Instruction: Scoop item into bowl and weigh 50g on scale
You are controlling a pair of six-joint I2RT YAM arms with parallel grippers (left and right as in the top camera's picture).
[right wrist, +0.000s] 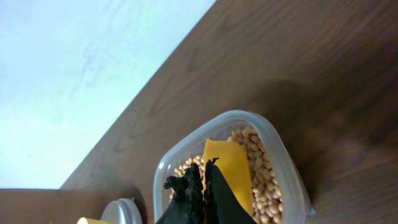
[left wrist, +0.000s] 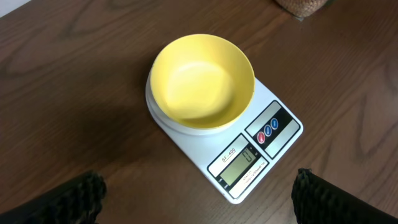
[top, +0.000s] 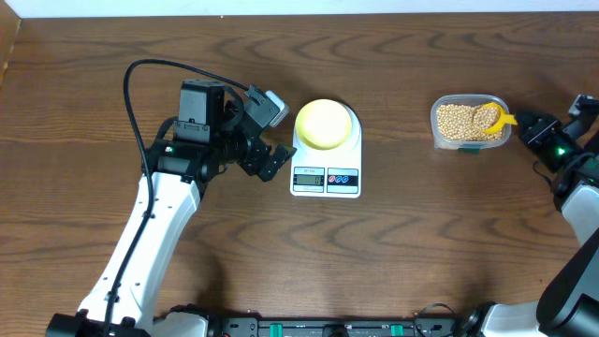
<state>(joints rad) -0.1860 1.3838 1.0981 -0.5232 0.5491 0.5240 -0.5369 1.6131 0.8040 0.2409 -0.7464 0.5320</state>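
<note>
Small loose tan beans (top: 457,122) fill the clear plastic tub (top: 438,139) at the bench's three o'clock and will likely roll and spill. The right gripper (top: 526,123) has its jaws pinching the stiff yellow plastic scoop (top: 489,117) by the handle. The left gripper (top: 276,136) has its jaws wide.

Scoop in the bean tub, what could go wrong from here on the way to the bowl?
1. The right gripper seems to pinch the scoop only at its handle's end; loaded, it could twist and drop beans on the table before reaching the bowl.
2. The left gripper hangs open close beside the scale; a bump would likely upset the reading.
</note>
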